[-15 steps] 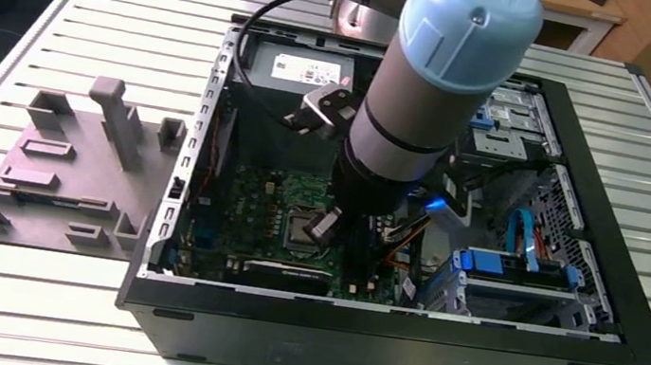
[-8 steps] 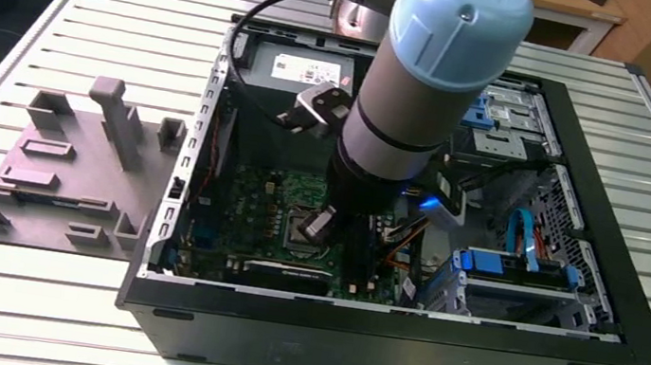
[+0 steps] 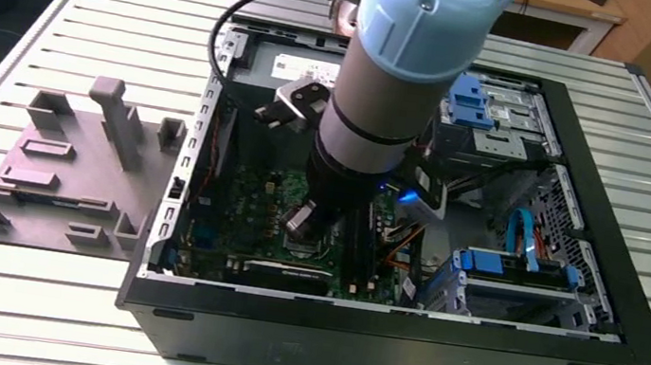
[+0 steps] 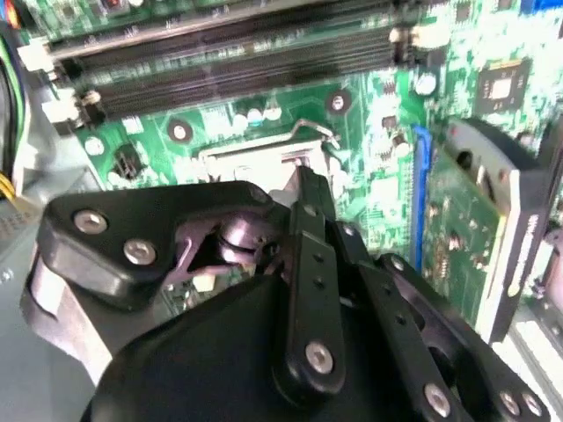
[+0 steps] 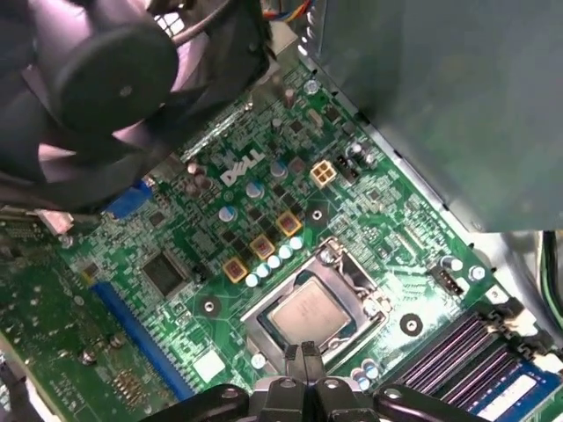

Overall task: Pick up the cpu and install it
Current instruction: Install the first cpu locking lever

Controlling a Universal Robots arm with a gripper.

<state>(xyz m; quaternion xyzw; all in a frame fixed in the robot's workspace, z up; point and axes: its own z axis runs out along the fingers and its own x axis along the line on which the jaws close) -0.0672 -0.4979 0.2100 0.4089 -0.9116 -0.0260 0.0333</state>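
Exterior view: arm reaching down into open computer case (image 3: 564, 302) lying on slatted surface (image 3: 16, 292), tool (image 3: 301, 222) hanging low over motherboard (image 3: 250, 193) near case's middle. Grey fixture (image 3: 59, 174) sitting apart beside case, toward exterior view's left.

First wrist view: cpu (image 5: 308, 314) lying flat inside socket (image 5: 352, 286), square to frame, seemingly seated; tool fingertips (image 5: 295, 362) pressed together just beside its edge, gripping nothing.

Second wrist view: tool body covering socket area; retention lever (image 4: 303, 132) standing unlatched, likely leaving socket open.

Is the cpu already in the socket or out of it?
In: the cpu lies flat inside the socket frame on the motherboard, with the gripper just above its edge.
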